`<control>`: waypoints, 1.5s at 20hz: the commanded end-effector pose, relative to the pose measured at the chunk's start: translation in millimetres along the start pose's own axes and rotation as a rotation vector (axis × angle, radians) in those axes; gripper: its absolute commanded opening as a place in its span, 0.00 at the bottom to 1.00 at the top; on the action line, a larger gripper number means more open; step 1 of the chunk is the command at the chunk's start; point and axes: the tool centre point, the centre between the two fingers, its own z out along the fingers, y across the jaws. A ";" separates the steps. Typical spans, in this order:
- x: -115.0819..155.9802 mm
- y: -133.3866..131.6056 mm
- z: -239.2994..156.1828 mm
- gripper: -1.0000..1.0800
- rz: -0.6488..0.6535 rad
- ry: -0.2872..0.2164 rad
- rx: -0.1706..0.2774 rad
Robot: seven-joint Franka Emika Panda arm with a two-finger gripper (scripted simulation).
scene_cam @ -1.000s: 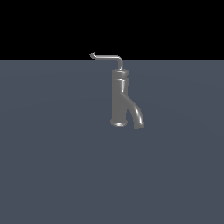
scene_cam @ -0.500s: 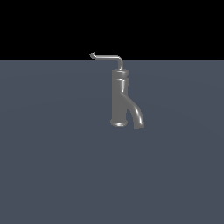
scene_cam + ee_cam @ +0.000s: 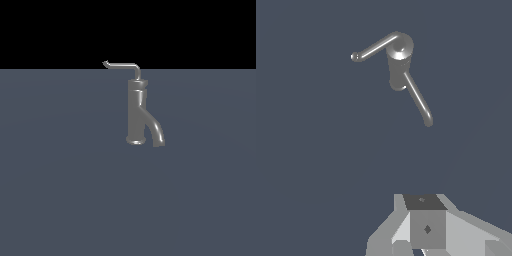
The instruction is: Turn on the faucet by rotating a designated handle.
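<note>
the faucet [image 3: 136, 112] stands upright on the flat grey surface [image 3: 60, 200], a little toward the exterior view's right of centre, its flared base ring on the surface and its short curved spout [image 3: 156, 132] bending down toward the exterior view's right. the handle [image 3: 122, 66] sits on top of the body, a thin bent rod reaching out toward the exterior view's left and ending in a small upturned tip. in the wrist view the same handle [image 3: 376, 46] and spout [image 3: 418, 100] splay out from the faucet [image 3: 399, 65] cap in different directions, so the two are easy to tell apart: the handle is the thinner one with the knob-like end. the gripper [image 3: 423, 227] shows only as pale blocky parts at the edge of the wrist view, well apart from the faucet and touching nothing; the fingertips are in the frame, near the bottom, and the fingers look together. the arm does not appear in the exterior view at all. by its look the faucet is rigid metal and probably fixed in place, so only the handle should give, pivoting about the top of the body. the rod looks smooth and thin, likely slippery to pinch; pushing sideways near the upturned tip, far from the pivot, would give the most leverage. there are no containers here, no basin or sink, and nothing holding anything.
</note>
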 end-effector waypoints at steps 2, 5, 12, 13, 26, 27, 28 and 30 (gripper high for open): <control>24.3 -8.2 8.8 0.00 0.092 -0.012 0.013; 44.9 -15.2 18.0 0.00 0.172 -0.022 0.019; 92.1 -31.2 45.3 0.00 0.362 -0.038 0.019; 98.7 -33.4 49.8 0.00 0.389 -0.040 0.017; 177.7 -61.8 120.6 0.00 0.741 -0.028 -0.029; 183.2 -63.9 126.8 0.00 0.768 -0.024 -0.035; 188.6 -65.9 133.1 0.00 0.794 -0.020 -0.040; 199.0 -70.1 145.8 0.00 0.845 -0.010 -0.050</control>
